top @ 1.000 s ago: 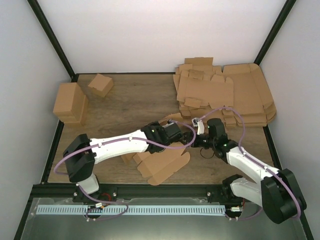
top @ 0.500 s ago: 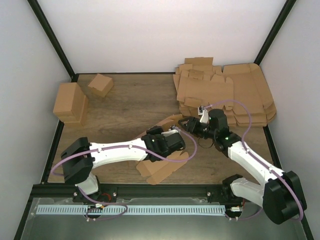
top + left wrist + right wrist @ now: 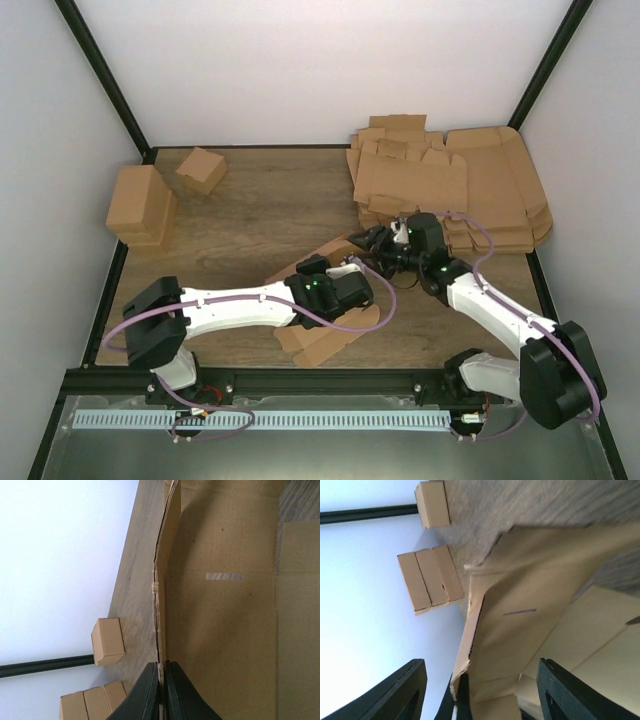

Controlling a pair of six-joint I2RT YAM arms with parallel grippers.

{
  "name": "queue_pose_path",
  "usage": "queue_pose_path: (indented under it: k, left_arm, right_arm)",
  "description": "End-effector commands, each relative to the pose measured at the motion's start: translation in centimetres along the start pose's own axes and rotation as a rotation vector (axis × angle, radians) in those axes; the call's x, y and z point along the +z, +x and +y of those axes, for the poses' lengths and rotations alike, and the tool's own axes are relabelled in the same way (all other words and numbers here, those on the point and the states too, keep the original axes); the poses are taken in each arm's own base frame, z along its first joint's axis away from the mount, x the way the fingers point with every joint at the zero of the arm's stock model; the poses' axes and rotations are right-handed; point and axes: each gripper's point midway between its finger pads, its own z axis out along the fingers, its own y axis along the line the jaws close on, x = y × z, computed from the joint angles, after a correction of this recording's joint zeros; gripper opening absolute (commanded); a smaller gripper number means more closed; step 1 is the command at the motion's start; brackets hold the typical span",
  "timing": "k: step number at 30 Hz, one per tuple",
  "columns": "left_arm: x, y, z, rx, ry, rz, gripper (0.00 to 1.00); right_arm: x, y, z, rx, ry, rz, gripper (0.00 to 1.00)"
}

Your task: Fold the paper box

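We find open wood on the table (image 3: 280, 200) between the small brown boxes (image 3: 140, 205) at the far left and the stack of flat cardboard (image 3: 500, 195) at the far right, while the raised paper box (image 3: 325, 338), pinched in the left gripper (image 3: 161, 666), blocks the near middle.

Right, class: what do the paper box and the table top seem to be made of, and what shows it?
The paper box: matte brown cardboard, judging by its rough cut edge and creases. The table top: dull wood or wood-look laminate, from its streaky grain; which is unclear.
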Motion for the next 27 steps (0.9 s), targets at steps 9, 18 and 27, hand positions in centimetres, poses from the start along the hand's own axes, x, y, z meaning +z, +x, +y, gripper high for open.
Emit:
queue_pose_path:
  k: [9,18,27]
  left_arm:
    - [-0.4,0.0,-0.9,-0.002,-0.020,-0.010,0.04]
    - [-0.4,0.2,-1.6,-0.020,0.004,-0.009,0.11]
    - [-4.1,-1.3,-1.6,-0.226,0.338,-0.072,0.73]
  right_arm:
    - [2.2,2.2,2.5,0.083,-0.083,0.111,0.42]
    - [2.9,1.9,1.5,0.127,-0.045,0.108,0.05]
    - [3.6,1.4,0.4,0.097,-0.022,0.093,0.01]
